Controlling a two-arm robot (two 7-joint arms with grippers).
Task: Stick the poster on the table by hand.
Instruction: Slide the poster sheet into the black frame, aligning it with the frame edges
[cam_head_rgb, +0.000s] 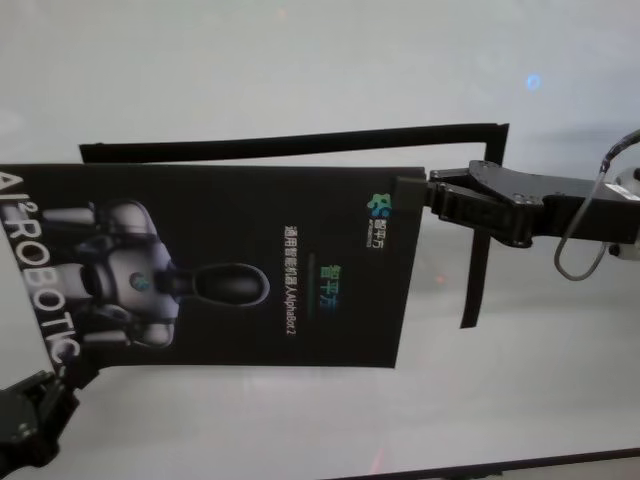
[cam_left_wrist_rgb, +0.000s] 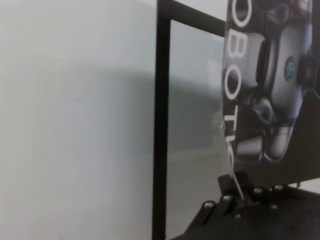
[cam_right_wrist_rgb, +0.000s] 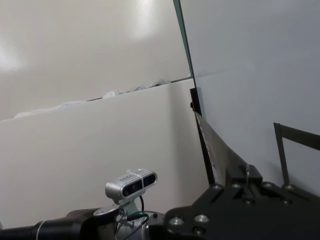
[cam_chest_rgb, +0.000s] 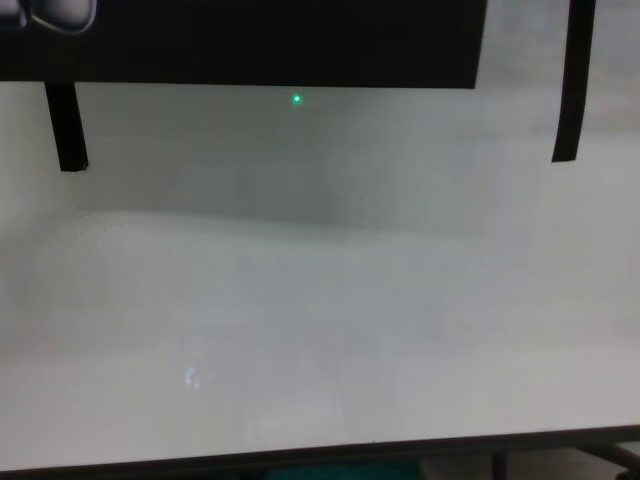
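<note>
The black poster (cam_head_rgb: 240, 265) with the white-grey robot figure hangs stretched between my two grippers over the white table (cam_head_rgb: 300, 70). My right gripper (cam_head_rgb: 430, 195) is shut on the poster's right edge. In the right wrist view the fingers (cam_right_wrist_rgb: 244, 176) pinch the thin sheet (cam_right_wrist_rgb: 220, 150). My left gripper (cam_head_rgb: 55, 385) is shut on the poster's near left corner, and the sheet's edge runs between its fingers (cam_left_wrist_rgb: 235, 186). The chest view shows only the poster's near edge (cam_chest_rgb: 250, 40) above the table (cam_chest_rgb: 320, 320).
Narrow black strips lie on the table: a long one behind the poster (cam_head_rgb: 300, 140), a short one on the right (cam_head_rgb: 477, 275), and two ends in the chest view (cam_chest_rgb: 65, 125) (cam_chest_rgb: 570, 85). The table's dark front edge (cam_head_rgb: 500, 465) is near.
</note>
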